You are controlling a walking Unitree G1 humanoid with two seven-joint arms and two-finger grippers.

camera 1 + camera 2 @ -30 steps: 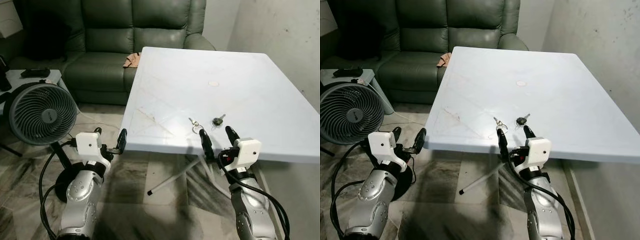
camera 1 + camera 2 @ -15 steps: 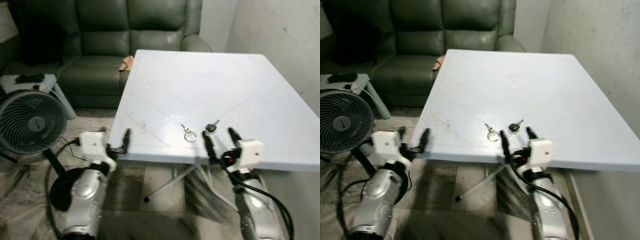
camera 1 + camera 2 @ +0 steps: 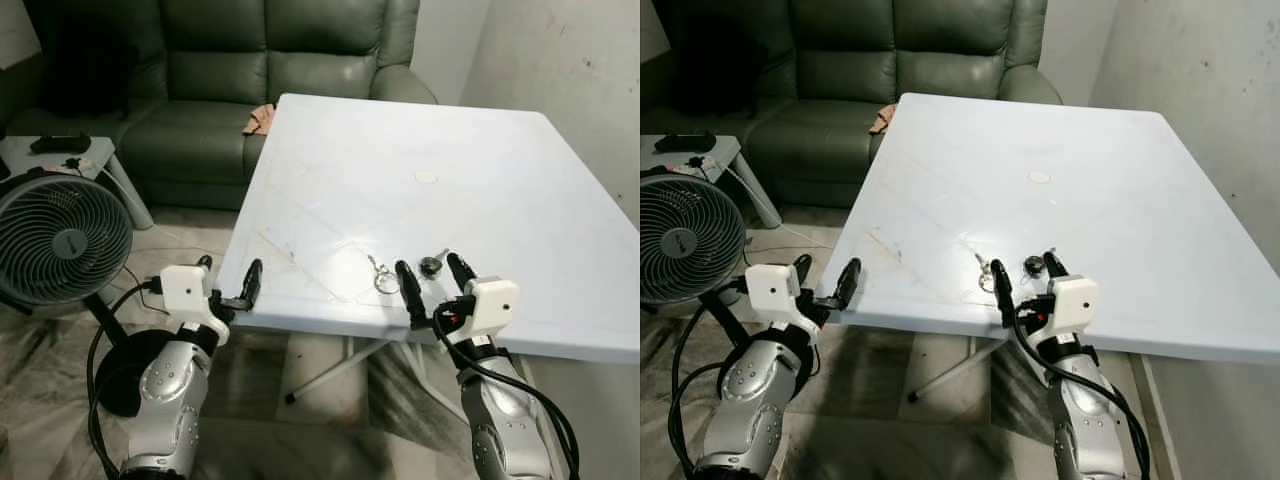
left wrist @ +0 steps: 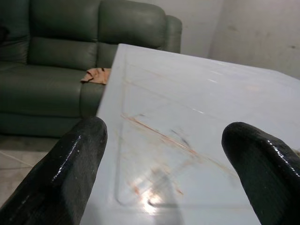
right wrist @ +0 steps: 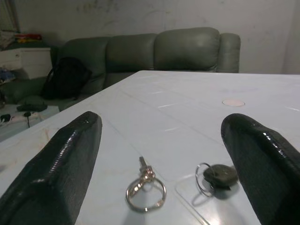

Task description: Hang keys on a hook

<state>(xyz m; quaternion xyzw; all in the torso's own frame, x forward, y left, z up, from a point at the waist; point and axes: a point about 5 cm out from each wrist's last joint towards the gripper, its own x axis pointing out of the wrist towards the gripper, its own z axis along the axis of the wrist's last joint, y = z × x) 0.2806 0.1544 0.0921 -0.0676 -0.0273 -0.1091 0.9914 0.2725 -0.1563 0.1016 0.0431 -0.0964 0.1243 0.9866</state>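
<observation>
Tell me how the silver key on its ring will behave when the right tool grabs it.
The silver key lies flat on the smooth white table, so it will probably slide if nudged. Its thin ring likely swings loosely once lifted. The right tool stands open near it.

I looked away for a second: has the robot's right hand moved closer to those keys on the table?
Yes. The right gripper has come forward over the table edge; its open fingers now flank the keys, where before they stopped short.

Item count: one white rectangular plastic table (image 3: 480,190); two key items on it, namely one small silver key on a metal ring (image 5: 145,186) and one black-headed key on a ring (image 5: 218,176); one dark green leather sofa (image 3: 260,70); one grey round floor fan (image 3: 65,240); one small pale side table (image 3: 60,155).
</observation>
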